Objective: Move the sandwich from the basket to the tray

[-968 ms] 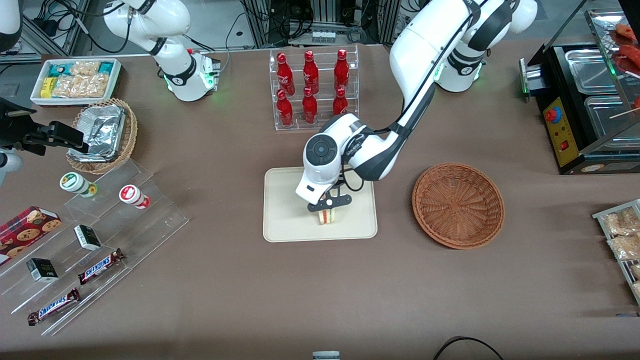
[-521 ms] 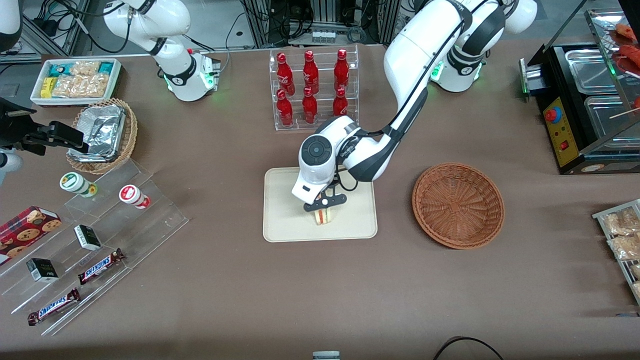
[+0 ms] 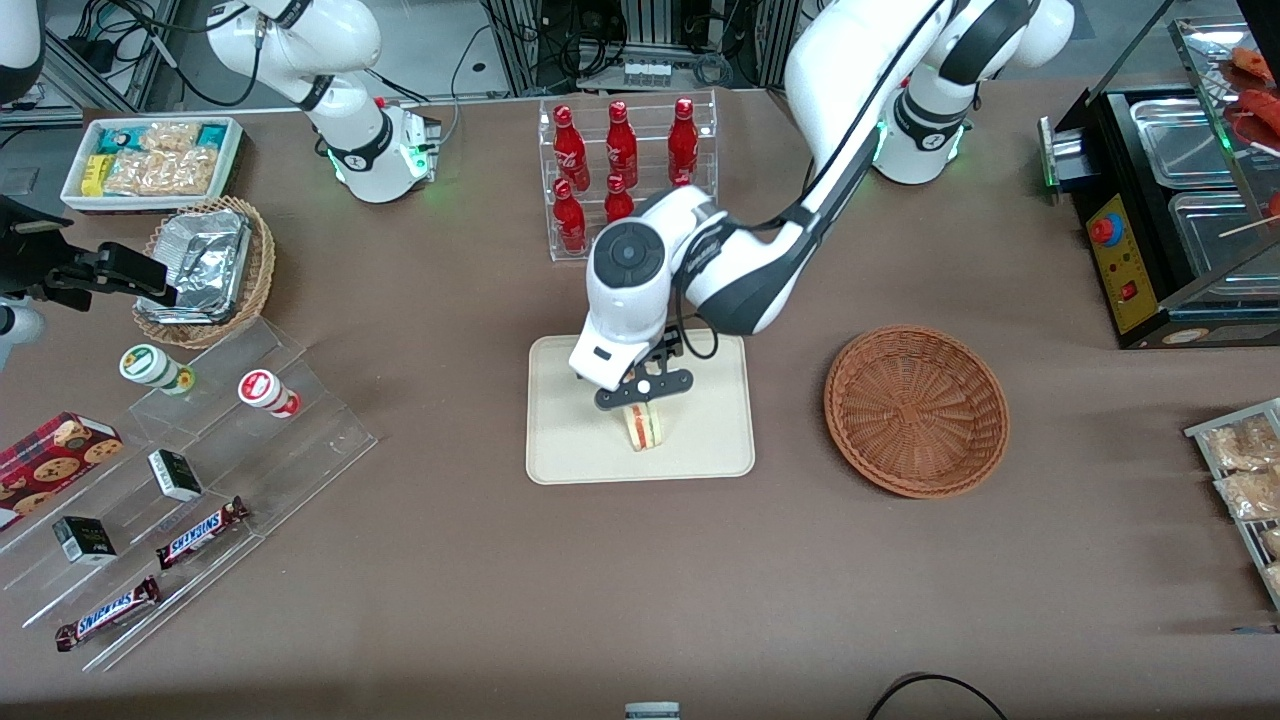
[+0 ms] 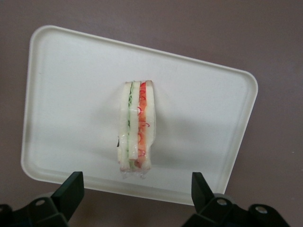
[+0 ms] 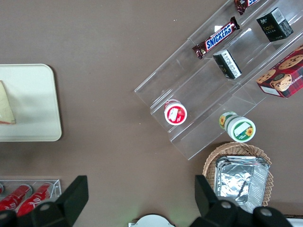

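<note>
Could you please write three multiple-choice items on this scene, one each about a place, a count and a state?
1. Where is the sandwich?
A. in the basket
B. on the tray
C. on the bare table

2. How many Snickers bars lie on the clear stepped stand?
A. two
B. four
C. six

3. The gripper is:
A. shut on the sandwich
B. shut on nothing
C. open above the sandwich

Answers: 1 B, it stands on the tray, and the basket is empty. 2 A, two show. 3 C, its fingers are spread with nothing between them.

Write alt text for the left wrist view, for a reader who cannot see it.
The sandwich stands on its edge on the cream tray, red and green filling layers showing. The left gripper is open above it, one finger on each side, not touching.
</note>
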`<state>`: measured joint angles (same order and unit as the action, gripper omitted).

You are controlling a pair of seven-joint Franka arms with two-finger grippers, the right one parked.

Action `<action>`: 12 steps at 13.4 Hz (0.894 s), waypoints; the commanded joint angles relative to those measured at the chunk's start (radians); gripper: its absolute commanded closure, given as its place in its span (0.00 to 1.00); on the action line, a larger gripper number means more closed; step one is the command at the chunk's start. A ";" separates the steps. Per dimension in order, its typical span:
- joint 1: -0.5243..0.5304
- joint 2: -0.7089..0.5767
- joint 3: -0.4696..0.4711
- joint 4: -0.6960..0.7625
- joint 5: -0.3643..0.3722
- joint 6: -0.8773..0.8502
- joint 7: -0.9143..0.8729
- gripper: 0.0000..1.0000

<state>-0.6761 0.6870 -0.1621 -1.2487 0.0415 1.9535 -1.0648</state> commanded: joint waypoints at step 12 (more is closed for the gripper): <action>0.337 -0.345 0.010 -0.336 0.006 -0.143 0.509 0.00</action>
<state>-0.3741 0.4055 -0.1435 -1.5131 0.0447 1.8016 -0.6135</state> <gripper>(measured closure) 0.000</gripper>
